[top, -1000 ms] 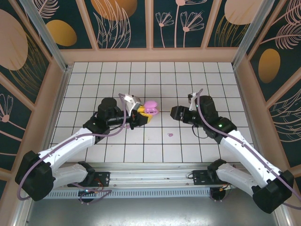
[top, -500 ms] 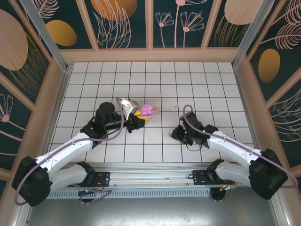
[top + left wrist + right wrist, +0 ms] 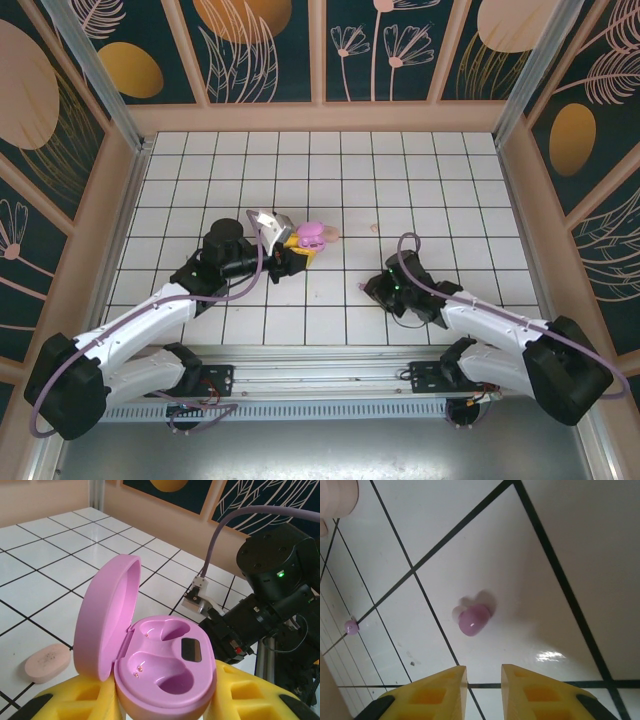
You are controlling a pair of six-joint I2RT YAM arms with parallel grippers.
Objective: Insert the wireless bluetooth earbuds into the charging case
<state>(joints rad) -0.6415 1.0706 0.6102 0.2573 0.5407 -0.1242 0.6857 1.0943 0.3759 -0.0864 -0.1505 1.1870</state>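
A white tiled table [image 3: 400,170] with dark grid lines sits inside tan-framed walls [image 3: 270,50] of dark teal panels painted with pale leaves and orange ovals. The left pincer [image 3: 165,702] clamps the open lilac-pink charging case [image 3: 165,665] between its yellow fingers [image 3: 75,705], lid tilted up, both wells bare. The right pincer [image 3: 484,680] hangs low over the table, its jaws a narrow gap apart and holding nothing. One lilac earbud [image 3: 473,620] lies on a tile just ahead of its fingertips, untouched; a second lilac earbud [image 3: 351,627] lies farther off on a grid line
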